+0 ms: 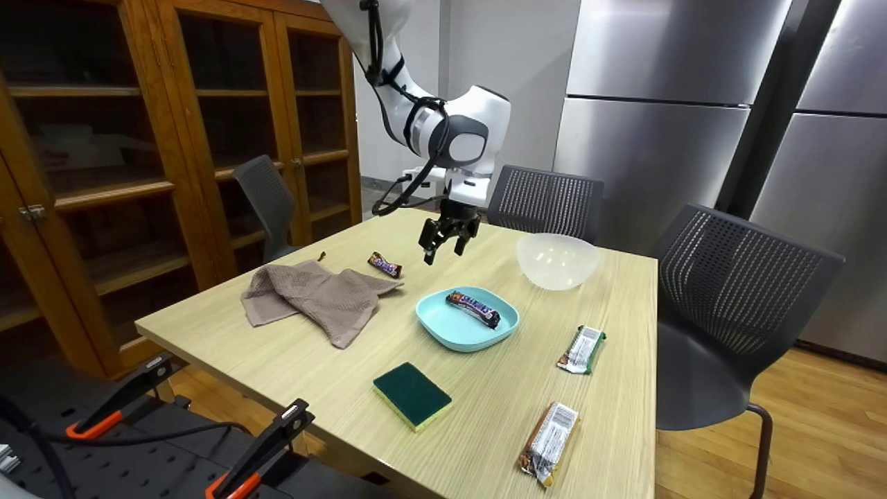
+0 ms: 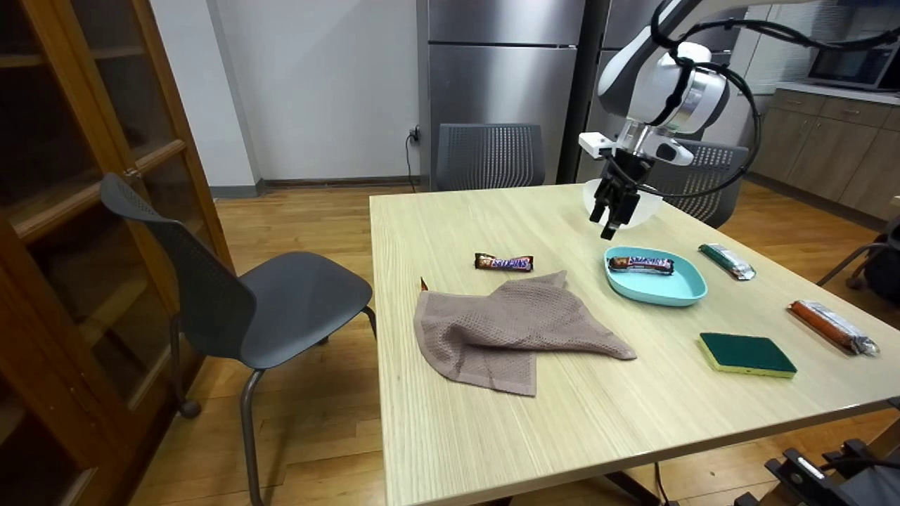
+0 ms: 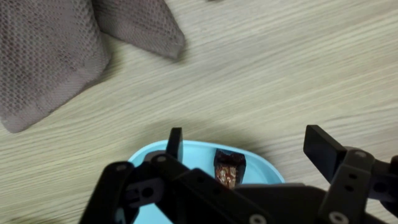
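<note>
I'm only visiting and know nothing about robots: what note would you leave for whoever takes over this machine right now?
Hand: open, holding nothing, raised above the table.
Where things are: a Snickers bar lies in the blue dish. A loose Snickers lies on the table near the brown towel. The green-wrapped bar and orange-wrapped bar lie on the table too. A small tip shows at the towel's edge; I can't tell what it is.
Done: one bar is in the dish, free of the hand.
Left: the other three bars lie outside it.
</note>
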Tool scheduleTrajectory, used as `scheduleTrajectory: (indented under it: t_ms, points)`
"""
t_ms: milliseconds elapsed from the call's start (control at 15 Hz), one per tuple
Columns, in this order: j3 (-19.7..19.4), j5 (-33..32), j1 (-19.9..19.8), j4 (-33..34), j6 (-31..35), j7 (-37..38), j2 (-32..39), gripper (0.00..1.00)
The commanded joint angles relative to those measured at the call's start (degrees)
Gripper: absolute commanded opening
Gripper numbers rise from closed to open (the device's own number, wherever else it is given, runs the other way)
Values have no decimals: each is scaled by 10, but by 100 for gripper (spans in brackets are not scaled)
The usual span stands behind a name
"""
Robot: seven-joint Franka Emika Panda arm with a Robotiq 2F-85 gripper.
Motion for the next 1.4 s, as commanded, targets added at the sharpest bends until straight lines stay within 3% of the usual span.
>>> scheduleTrajectory:
  t_ms: [0,467,533,600,1333]
  points:
    - [12,-25,21,24,-25,14,0,100]
    - [25,-47,65,64,-39,21,25,100]
    - [29,-49,66,67,-50,13,27,100]
    - [29,-39,61,37,-19,5,13,100]
    - [31,-43,66,49,-26,5,23,100]
